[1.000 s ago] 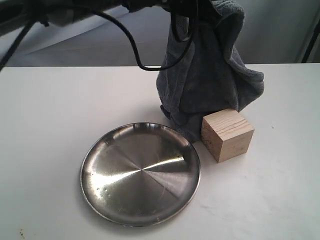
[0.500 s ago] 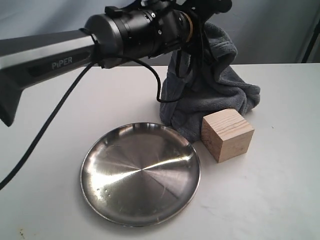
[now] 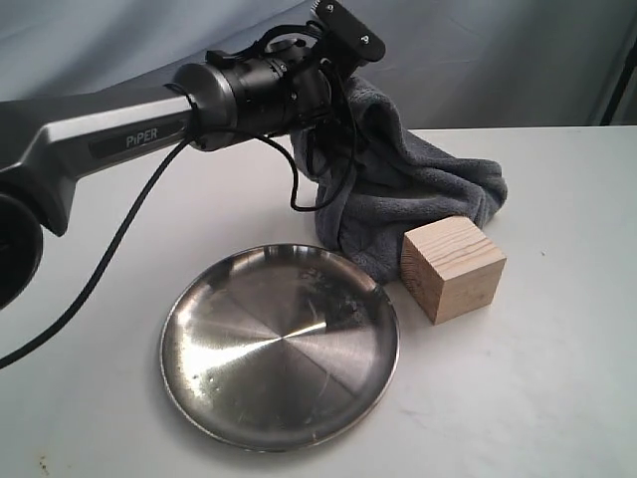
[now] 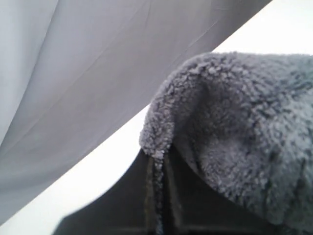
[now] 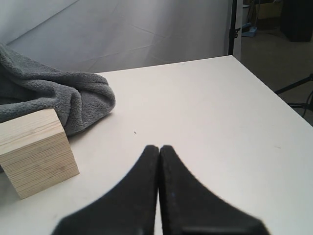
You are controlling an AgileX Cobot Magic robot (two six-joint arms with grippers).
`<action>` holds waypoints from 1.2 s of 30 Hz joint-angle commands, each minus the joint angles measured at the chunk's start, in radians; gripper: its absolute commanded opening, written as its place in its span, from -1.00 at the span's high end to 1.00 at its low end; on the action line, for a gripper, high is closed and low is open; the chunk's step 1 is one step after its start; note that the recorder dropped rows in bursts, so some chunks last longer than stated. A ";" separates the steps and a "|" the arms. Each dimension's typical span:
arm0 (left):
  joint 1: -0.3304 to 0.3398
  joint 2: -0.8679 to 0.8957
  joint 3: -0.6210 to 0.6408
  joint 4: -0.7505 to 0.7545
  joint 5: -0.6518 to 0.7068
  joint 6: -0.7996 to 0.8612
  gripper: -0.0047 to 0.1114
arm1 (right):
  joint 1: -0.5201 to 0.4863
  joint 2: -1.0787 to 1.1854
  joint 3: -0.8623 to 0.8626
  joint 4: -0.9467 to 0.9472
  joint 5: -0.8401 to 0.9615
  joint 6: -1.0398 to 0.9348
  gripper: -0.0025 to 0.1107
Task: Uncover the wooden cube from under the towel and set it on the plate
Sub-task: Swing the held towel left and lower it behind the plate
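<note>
The wooden cube point(image 3: 453, 268) stands bare on the white table, just right of the steel plate point(image 3: 280, 345); the right wrist view shows the cube point(image 5: 33, 151) too. The blue-grey towel point(image 3: 413, 189) is bunched behind the cube, one corner held up. My left gripper point(image 4: 157, 159) is shut on that raised towel edge point(image 4: 234, 127); in the exterior view its fingers are buried in the cloth. My right gripper point(image 5: 159, 149) is shut and holds nothing, low over the table to the right of the cube. The towel point(image 5: 58, 98) lies behind the cube there.
The left arm point(image 3: 149, 124) and its black cable point(image 3: 109, 259) stretch across the table's back left, above the plate. A white backdrop point(image 3: 498, 60) hangs behind the table. The table's right edge point(image 5: 274, 93) drops off to the floor.
The left arm has lowered with the towel, which has sunk from a tall hanging drape into a lower heap behind the cube. The cube and plate have not moved.
</note>
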 commanded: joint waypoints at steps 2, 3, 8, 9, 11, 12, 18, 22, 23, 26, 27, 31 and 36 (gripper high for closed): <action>0.026 -0.003 -0.003 -0.049 0.088 -0.014 0.92 | -0.004 -0.004 0.003 0.003 -0.002 -0.003 0.96; 0.036 0.001 -0.003 -0.049 0.109 -0.014 0.92 | -0.004 -0.004 0.003 0.003 -0.002 -0.003 0.96; 0.072 0.017 -0.001 -0.116 0.196 -0.010 0.92 | -0.004 -0.004 0.003 0.003 -0.002 -0.003 0.96; 0.079 0.025 -0.001 -0.138 0.209 -0.008 0.92 | -0.004 -0.004 0.003 0.003 -0.002 -0.003 0.96; 0.089 0.055 -0.001 -0.167 0.239 -0.003 0.92 | -0.004 -0.004 0.003 0.003 -0.002 -0.003 0.96; 0.089 0.069 -0.001 -0.167 0.254 -0.003 0.92 | -0.004 -0.004 0.003 0.003 -0.002 -0.003 0.96; 0.089 0.087 -0.001 -0.186 0.288 0.024 0.91 | -0.004 -0.004 0.003 0.003 -0.002 -0.003 0.96; 0.089 0.087 -0.001 -0.189 0.280 0.024 0.86 | -0.004 -0.004 0.003 0.003 -0.002 -0.003 0.96; 0.089 0.087 -0.001 -0.193 0.286 0.024 0.80 | -0.004 -0.004 0.003 0.003 -0.002 -0.003 0.96; 0.089 0.087 -0.001 -0.206 0.288 0.024 0.44 | -0.004 -0.004 0.003 0.003 -0.002 -0.003 0.96; 0.089 0.087 -0.001 -0.208 0.288 0.024 0.33 | -0.004 -0.004 0.003 0.003 -0.002 -0.003 0.96; 0.089 0.087 -0.001 -0.214 0.298 0.024 -0.06 | -0.004 -0.004 0.003 0.003 -0.002 -0.003 0.96; 0.089 0.087 -0.003 -0.214 0.348 0.024 -0.35 | -0.004 -0.004 0.003 0.003 -0.002 -0.003 0.96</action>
